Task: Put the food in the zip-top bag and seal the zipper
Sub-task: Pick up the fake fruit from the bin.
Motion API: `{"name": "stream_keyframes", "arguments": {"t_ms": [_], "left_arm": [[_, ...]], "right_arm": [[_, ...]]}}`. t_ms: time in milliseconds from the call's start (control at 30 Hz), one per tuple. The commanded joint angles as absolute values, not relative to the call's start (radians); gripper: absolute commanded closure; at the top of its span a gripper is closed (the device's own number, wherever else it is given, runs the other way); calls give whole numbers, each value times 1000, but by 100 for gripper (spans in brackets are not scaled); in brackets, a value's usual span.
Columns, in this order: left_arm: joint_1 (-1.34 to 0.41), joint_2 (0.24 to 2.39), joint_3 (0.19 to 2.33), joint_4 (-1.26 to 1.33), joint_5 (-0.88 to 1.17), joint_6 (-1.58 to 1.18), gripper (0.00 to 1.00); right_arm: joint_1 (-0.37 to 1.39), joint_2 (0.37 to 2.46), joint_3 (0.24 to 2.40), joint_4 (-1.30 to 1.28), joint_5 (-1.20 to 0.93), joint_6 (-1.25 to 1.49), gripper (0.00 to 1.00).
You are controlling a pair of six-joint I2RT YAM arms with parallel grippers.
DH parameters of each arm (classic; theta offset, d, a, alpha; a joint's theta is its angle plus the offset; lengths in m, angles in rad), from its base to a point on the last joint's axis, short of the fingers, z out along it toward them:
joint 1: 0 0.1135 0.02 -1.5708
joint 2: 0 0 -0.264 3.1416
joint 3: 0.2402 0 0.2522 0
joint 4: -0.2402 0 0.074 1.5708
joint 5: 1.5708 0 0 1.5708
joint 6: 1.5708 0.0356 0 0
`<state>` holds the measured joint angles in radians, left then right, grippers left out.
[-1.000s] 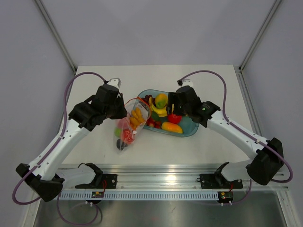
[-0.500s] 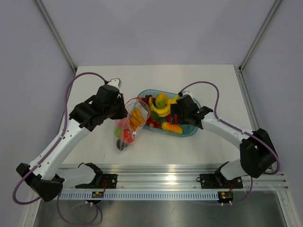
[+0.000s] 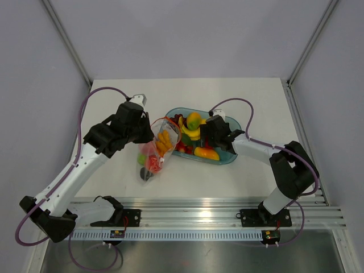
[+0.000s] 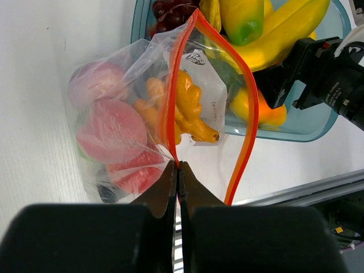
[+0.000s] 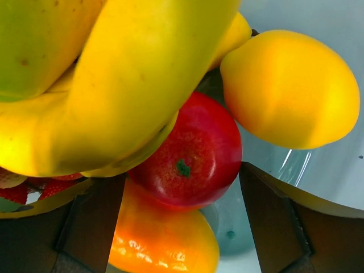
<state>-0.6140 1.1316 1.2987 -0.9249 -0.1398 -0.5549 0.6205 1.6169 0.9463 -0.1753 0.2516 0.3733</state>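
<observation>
The food (image 3: 195,132) is judged light, hard-skinned and glossy, so a piece may slip out of a shallow pinch. The round red apple (image 5: 190,153) is best taken across its widest part, with the fingers kept clear of the banana (image 5: 114,79) leaning over it. The zip-top bag (image 4: 114,119) is thin and floppy, and is expected to collapse unless its mouth is held up by the stiffer zipper (image 4: 168,108) strip.

The bag hangs from the left hand just beside the tray (image 4: 310,128) and is partly filled with red and orange pieces. The rest of the food is heaped in the tray.

The left hand (image 4: 177,170) is clenched on the zipper at one end of the mouth, which is held agape. The right hand (image 5: 182,207) is spread wide, with one finger to either side of the apple. Nothing is gripped, and whether the fingers touch the apple cannot quite be made out.
</observation>
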Motion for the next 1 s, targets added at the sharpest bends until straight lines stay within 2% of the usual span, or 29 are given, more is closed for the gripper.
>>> {"name": "stream_keyframes", "arguments": {"t_ms": [0, 233, 500, 967], "left_arm": [[-611, 1112, 1287, -861, -117, -551, 100], [-611, 1115, 1272, -851, -110, -551, 100], [-612, 1115, 1269, -851, -115, -548, 100], [-612, 1132, 1285, -842, -110, -540, 100]], "right_arm": [[621, 1625, 963, -77, 327, 365, 15], [621, 1594, 899, 30, 330, 379, 25], [621, 1500, 845, 34, 330, 402, 36], [621, 1189, 842, -144, 308, 402, 41]]}}
